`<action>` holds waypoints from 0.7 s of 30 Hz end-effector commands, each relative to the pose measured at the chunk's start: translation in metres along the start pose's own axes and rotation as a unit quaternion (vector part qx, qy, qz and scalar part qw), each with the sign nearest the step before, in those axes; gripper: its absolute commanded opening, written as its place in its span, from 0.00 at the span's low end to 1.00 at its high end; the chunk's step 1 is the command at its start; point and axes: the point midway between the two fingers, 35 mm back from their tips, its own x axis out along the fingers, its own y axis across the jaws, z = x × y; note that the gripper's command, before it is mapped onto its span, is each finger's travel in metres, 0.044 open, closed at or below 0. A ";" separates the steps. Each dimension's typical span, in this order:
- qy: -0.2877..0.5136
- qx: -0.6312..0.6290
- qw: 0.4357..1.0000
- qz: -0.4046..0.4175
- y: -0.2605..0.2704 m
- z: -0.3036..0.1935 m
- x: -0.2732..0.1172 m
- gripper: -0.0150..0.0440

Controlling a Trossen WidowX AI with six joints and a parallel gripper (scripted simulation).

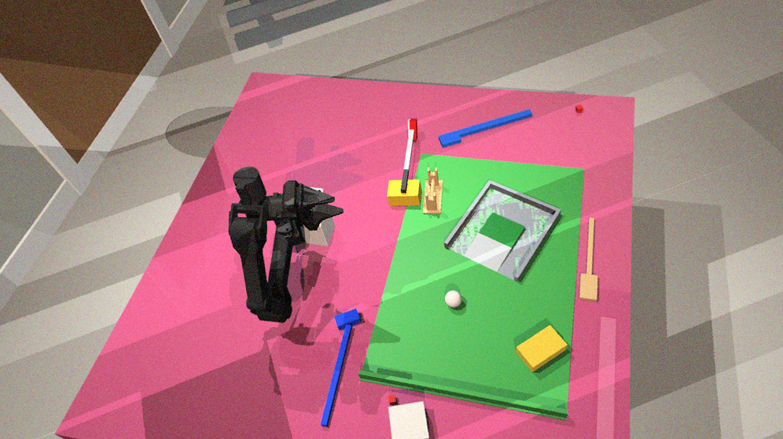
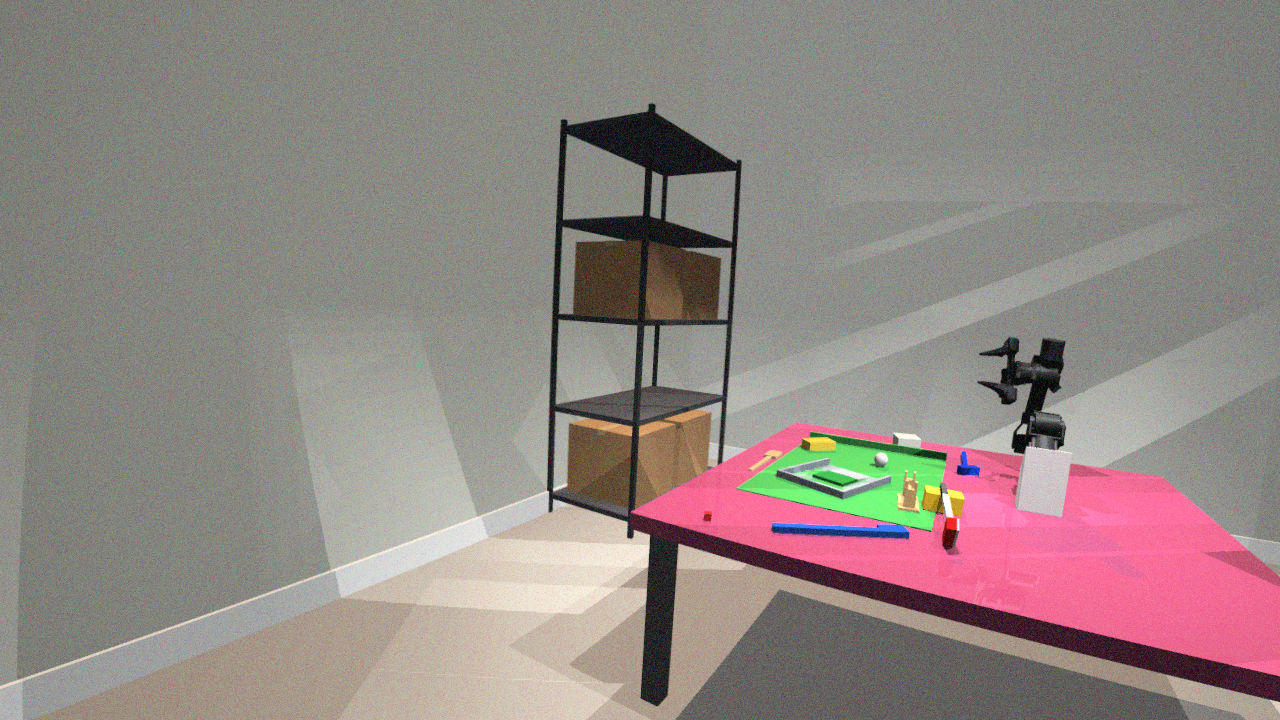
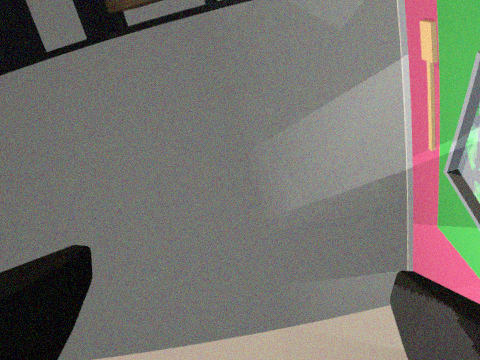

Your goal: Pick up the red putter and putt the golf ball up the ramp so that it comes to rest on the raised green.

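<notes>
The red putter (image 1: 408, 154) (image 2: 950, 532), with a red head, white shaft and black grip, leans with its grip on a yellow block (image 1: 404, 198) at the green mat's edge. The white golf ball (image 1: 453, 299) (image 2: 880, 459) rests on the green mat (image 1: 418, 319). The raised green (image 1: 502, 229) (image 2: 835, 478) is a dark green square inside a grey-walled frame, with a pale ramp (image 1: 484, 255) on the side toward the ball. My gripper (image 1: 338, 204) (image 2: 981, 368) (image 3: 246, 276) is open and empty, high above the table, away from the putter.
A small wooden stand (image 1: 432, 202) (image 2: 908, 501) is right beside the yellow block. Two blue clubs (image 1: 486, 127) (image 1: 337, 373) and a wooden paddle (image 1: 588, 286) (image 3: 431, 100) lie around the mat. Another yellow block (image 1: 541, 347) sits on it. White boxes (image 1: 409, 424) (image 2: 1043, 481) stand nearby.
</notes>
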 end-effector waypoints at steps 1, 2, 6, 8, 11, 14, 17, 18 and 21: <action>-0.001 -0.001 1.000 -0.003 -0.001 -0.001 0.000 0.98; -0.005 -0.006 1.000 -0.012 -0.002 -0.004 0.002 1.00; -0.001 -0.122 0.991 -0.056 0.003 -0.025 0.008 1.00; 0.009 -0.189 0.979 -0.076 0.007 -0.036 0.012 1.00; 0.028 -0.289 0.951 -0.108 0.010 -0.056 0.020 1.00; 0.056 -0.393 0.907 -0.144 0.008 -0.078 0.030 1.00; 0.092 -0.487 0.850 -0.178 0.001 -0.101 0.043 1.00; 0.105 -0.515 0.829 -0.188 -0.002 -0.109 0.047 1.00; 0.150 -0.595 0.760 -0.215 -0.013 -0.133 0.062 1.00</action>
